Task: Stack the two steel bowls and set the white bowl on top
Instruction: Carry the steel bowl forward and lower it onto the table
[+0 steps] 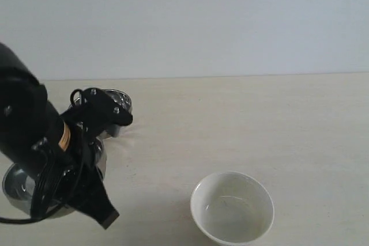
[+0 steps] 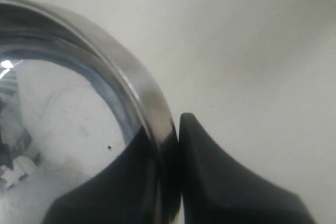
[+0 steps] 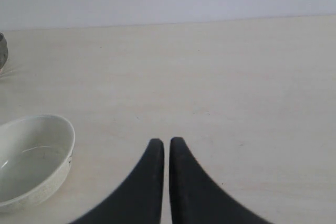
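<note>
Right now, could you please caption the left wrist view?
Left gripper shut on a steel bowl, rim clamped between its black jaws.

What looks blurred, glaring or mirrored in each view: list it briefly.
Exterior view: soft light; the black left arm is blurry, the glossy round white ceramic bowl sharper. Left wrist view: the shiny round steel bowl, pinched at its rim by the left gripper, is out of focus, with mirror reflections inside. Right wrist view: clear, no glare; right gripper shut.

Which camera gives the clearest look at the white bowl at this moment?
The exterior view: the white bowl shows almost whole, upright, with its inside visible. The right wrist view catches the same bowl cut off at the picture's edge. The left wrist view does not show it.
</note>
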You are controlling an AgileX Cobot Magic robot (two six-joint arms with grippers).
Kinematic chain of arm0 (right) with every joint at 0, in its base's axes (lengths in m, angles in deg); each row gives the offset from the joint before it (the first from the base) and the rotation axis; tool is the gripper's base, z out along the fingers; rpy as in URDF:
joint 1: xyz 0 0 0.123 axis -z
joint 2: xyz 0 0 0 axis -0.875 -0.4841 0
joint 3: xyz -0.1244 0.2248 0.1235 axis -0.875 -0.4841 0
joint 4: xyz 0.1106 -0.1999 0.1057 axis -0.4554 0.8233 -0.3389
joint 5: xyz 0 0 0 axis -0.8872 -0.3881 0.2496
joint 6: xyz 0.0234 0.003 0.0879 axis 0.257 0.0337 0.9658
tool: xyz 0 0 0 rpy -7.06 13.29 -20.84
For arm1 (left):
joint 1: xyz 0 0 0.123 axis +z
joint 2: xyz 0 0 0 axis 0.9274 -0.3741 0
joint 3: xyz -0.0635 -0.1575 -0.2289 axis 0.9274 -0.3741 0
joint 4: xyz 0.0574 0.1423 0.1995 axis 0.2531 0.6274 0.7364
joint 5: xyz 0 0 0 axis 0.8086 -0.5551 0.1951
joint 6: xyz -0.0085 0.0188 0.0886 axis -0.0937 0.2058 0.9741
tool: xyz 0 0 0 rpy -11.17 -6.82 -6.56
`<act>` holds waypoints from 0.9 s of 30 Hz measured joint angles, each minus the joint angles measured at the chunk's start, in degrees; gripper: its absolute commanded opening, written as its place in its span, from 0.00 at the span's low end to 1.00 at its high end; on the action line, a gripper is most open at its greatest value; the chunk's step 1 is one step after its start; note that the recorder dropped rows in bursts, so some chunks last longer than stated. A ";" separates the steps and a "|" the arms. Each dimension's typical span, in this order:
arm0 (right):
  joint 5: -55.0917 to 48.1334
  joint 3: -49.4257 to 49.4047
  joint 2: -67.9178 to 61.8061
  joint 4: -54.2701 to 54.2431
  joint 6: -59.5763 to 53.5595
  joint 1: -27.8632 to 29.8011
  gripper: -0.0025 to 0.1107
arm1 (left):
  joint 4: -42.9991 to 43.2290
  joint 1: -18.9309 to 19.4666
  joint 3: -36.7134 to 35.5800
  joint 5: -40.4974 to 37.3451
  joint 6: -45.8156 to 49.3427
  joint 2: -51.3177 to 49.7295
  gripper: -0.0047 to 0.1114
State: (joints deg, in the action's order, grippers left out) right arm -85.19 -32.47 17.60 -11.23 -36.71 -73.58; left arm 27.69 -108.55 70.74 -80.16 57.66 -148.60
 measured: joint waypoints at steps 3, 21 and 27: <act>0.00 0.00 0.00 0.00 0.00 0.00 0.02 | 0.43 0.00 -4.77 3.59 -0.23 0.00 0.07; 0.00 0.00 0.00 0.00 0.00 0.00 0.02 | 0.95 -4.89 2.46 10.66 3.40 -10.14 0.07; 0.00 0.00 0.00 0.00 0.00 0.00 0.02 | 1.36 -7.99 7.55 9.03 3.67 -13.49 0.07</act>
State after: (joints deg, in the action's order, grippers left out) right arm -85.19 -32.47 17.60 -11.23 -36.71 -73.58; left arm 29.06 -116.54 78.29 -71.13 61.33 -162.09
